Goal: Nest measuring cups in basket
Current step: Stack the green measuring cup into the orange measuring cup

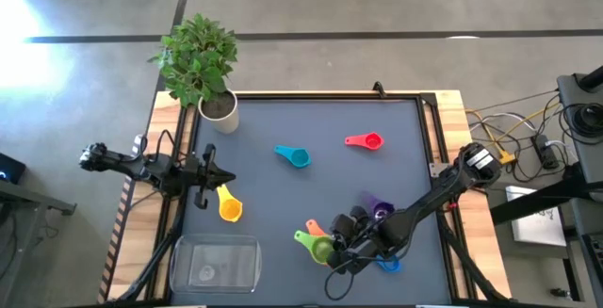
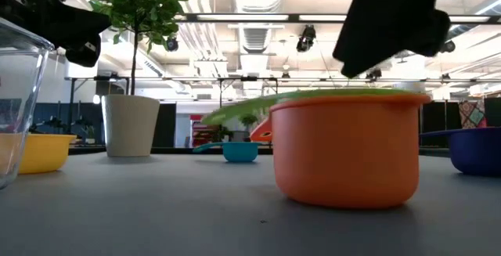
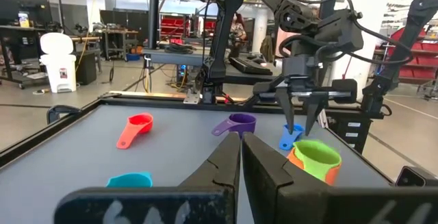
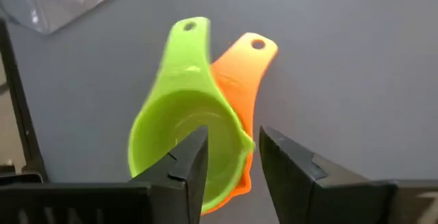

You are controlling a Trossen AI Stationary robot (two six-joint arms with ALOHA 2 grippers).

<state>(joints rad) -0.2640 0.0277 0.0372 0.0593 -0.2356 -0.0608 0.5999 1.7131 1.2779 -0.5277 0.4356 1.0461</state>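
The green cup (image 4: 181,131) sits nested inside the orange cup (image 4: 243,80) on the grey mat, and their handles fan out side by side. My right gripper (image 4: 233,142) is open just above the green cup's rim on the side away from the handles. One finger is over the bowl and one is outside it; in the left wrist view the tips (image 3: 300,129) stand clear of the rim. Yellow (image 1: 229,205), teal (image 1: 294,155), red (image 1: 366,141), purple (image 1: 380,209) and blue (image 1: 388,264) cups lie apart. The clear basket (image 1: 179,261) stands near left. My left gripper (image 1: 224,178) is shut, level, by the yellow cup.
A white pot with a green plant (image 1: 219,108) stands at the far left corner of the mat. The purple and blue cups lie close on either side of my right arm. A raised black frame (image 1: 429,138) edges the mat.
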